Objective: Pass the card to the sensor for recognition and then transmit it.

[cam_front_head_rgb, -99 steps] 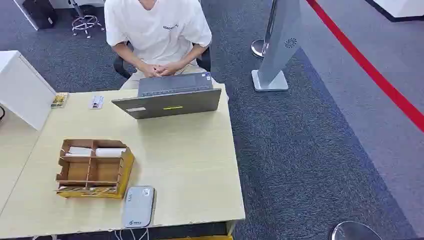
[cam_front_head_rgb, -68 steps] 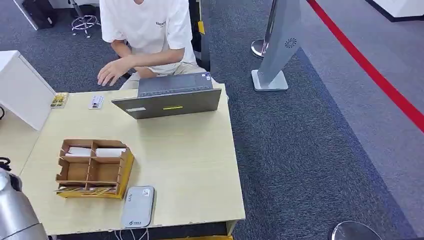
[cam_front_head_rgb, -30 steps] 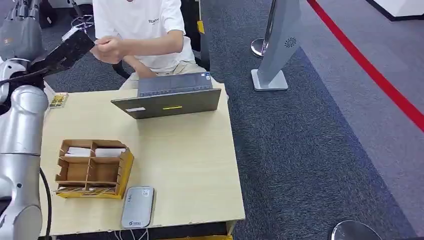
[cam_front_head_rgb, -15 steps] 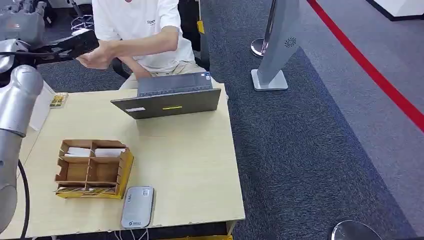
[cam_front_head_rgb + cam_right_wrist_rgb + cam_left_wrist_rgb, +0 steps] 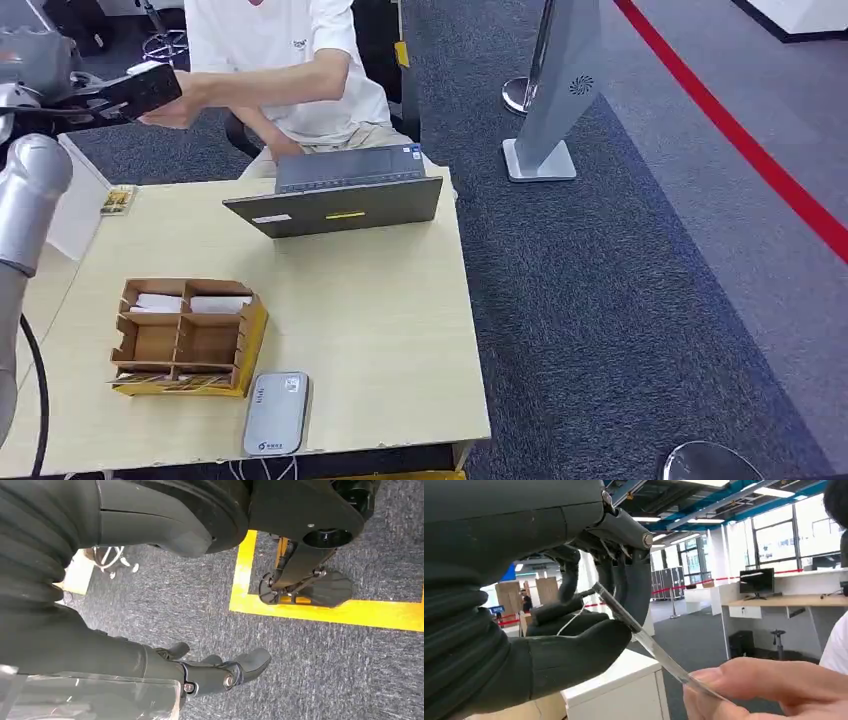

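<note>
head view
left hand [image 5: 140, 90]: raised at the far left, beyond the table's far edge, dark fingers pointing toward the person; grip cannot be read from here.
person's hand [image 5: 170, 110]: stretched out from a white sleeve, meeting the left hand's fingertips.
table [image 5: 380, 330]: light wood top.
laptop [image 5: 340, 195]: grey, lid open, at the far edge in front of the person.
organiser [image 5: 185, 338]: brown and yellow compartment tray, near left; white items in its two far compartments.
sensor [image 5: 277, 413]: flat grey reader at the near edge, just beside the organiser.
small items [image 5: 118, 200]: yellowish, at the far left corner; too small to identify.
stand [image 5: 555, 90]: grey, upright on the carpet to the right of the table.

left wrist view
left hand [image 5: 589, 610]: thumb and dark fingers closed on one end of the card, pinching it.
card [image 5: 644, 640]: clear, thin, seen edge-on, held tilted in the air.
person's hand [image 5: 769, 690]: fingertips holding the card's other end.
white cabinet [image 5: 619, 690]: below the card.

right wrist view
right hand [image 5: 220, 672]: hanging over grey carpet, fingers loosely apart, holding nothing.
yellow line [image 5: 320, 610]: tape on the floor.
</note>
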`<state>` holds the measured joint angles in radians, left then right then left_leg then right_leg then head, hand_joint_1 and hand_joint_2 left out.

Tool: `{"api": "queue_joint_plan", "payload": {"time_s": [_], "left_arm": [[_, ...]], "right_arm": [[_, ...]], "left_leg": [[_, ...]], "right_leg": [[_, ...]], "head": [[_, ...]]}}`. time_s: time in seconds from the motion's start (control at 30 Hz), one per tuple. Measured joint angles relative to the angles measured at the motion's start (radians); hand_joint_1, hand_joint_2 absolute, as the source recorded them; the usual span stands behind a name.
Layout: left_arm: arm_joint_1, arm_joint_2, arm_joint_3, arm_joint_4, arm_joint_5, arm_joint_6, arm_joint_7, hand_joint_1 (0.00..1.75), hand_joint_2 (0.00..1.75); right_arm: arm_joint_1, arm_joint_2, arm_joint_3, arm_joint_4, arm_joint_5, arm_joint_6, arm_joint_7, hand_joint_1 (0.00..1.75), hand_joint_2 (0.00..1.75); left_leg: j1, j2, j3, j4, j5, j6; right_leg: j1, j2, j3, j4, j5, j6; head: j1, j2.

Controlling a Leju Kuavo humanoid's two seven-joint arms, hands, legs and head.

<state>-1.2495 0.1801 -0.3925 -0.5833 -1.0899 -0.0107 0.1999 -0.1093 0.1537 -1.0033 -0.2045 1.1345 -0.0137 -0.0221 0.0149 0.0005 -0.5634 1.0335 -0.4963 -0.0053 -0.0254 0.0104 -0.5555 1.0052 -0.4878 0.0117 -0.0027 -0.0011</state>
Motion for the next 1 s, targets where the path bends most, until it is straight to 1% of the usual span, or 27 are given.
{"api": "queue_joint_plan", "payload": {"time_s": [0.3, 0.63, 0.73, 0.83, 0.9, 1.0], "left_arm": [[-0.001, 0.011, -0.001, 0.000, 0.004, 0.003, 0.000, 1.75, 1.75], [-0.003, 0.018, -0.003, 0.000, 0.017, 0.008, -0.016, 1.75, 1.75], [0.007, 0.018, -0.015, -0.002, 0.021, 0.041, -0.024, 1.75, 1.75], [0.021, 0.018, -0.016, -0.003, 0.022, 0.051, -0.030, 1.75, 1.75], [0.050, 0.019, -0.019, -0.037, 0.037, 0.058, -0.043, 1.75, 1.75], [0.140, 0.026, -0.024, -0.148, 0.070, 0.092, -0.051, 1.75, 1.75]], "right_arm": [[0.000, 0.000, 0.002, 0.000, 0.006, 0.000, 0.000, 0.00, 1.75], [-0.001, 0.000, 0.007, 0.000, 0.005, 0.000, -0.002, 0.00, 1.75], [-0.001, 0.000, 0.008, 0.000, 0.002, 0.000, -0.007, 0.00, 1.75], [0.000, 0.000, 0.008, 0.000, -0.001, 0.000, -0.008, 0.00, 1.75], [0.001, 0.000, 0.008, 0.001, -0.009, -0.003, -0.010, 0.00, 1.75], [0.006, 0.000, 0.008, 0.001, -0.022, -0.006, -0.022, 0.00, 1.75]], "left_leg": [[0.000, 0.000, 0.000, 0.000, 0.000, 0.000], [0.000, 0.000, 0.000, 0.000, 0.000, 0.000], [0.000, 0.000, 0.000, 0.000, 0.000, 0.000], [0.000, 0.000, 0.000, 0.000, 0.000, 0.000], [0.000, 0.000, 0.000, 0.000, 0.000, 0.000], [0.000, 0.000, 0.000, 0.000, 0.000, 0.000]], "right_leg": [[0.000, 0.000, 0.000, 0.000, 0.000, 0.000], [0.000, 0.000, 0.000, 0.000, 0.000, 0.000], [0.000, 0.000, 0.000, 0.000, 0.000, 0.000], [0.000, 0.000, 0.000, 0.000, 0.000, 0.000], [0.000, 0.000, 0.000, 0.000, 0.000, 0.000], [0.000, -0.001, 0.000, 0.000, 0.000, 0.000]], "head": [[0.000, 0.000], [0.000, 0.000], [0.000, 0.000], [0.000, 0.000], [0.000, 0.000], [0.000, 0.000]]}}
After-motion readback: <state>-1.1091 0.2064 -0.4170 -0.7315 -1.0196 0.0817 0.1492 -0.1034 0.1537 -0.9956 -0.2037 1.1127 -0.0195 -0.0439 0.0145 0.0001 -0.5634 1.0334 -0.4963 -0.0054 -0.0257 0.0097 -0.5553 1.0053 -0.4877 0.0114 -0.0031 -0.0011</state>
